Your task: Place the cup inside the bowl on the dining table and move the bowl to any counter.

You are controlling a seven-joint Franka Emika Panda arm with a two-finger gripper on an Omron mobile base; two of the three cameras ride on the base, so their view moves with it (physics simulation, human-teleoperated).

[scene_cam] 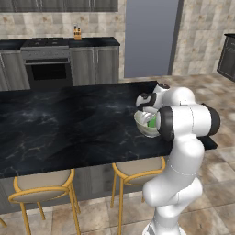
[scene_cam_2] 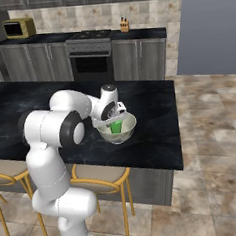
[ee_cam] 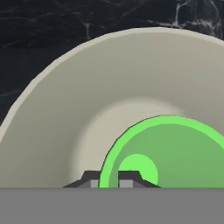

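The pale cream bowl (scene_cam: 141, 125) (scene_cam_2: 129, 129) (ee_cam: 87, 87) rests on the black marble dining table (scene_cam: 69, 124) (scene_cam_2: 156, 132), close to its near right corner. Upright inside it stands the bright green cup (scene_cam: 151, 123) (scene_cam_2: 115, 126) (ee_cam: 175, 148). My gripper (scene_cam: 146, 111) (scene_cam_2: 118, 116) (ee_cam: 109, 180) reaches down into the bowl from above. In the hand view its two fingertips (ee_cam: 90, 179) sit tight on either side of the cup's rim, so it is shut on the cup. The counter (scene_cam: 94, 42) (scene_cam_2: 143, 33) runs along the far wall.
Yellow-framed stools (scene_cam: 43, 183) (scene_cam: 137, 169) (scene_cam_2: 99, 177) stand along the table's near side. An oven (scene_cam: 46, 69) (scene_cam_2: 90, 62) is set into the far counter, with a knife block (scene_cam: 77, 33) (scene_cam_2: 124, 24) and a microwave (scene_cam_2: 18, 28) on top. Open tiled floor (scene_cam_2: 211, 132) lies to the right.
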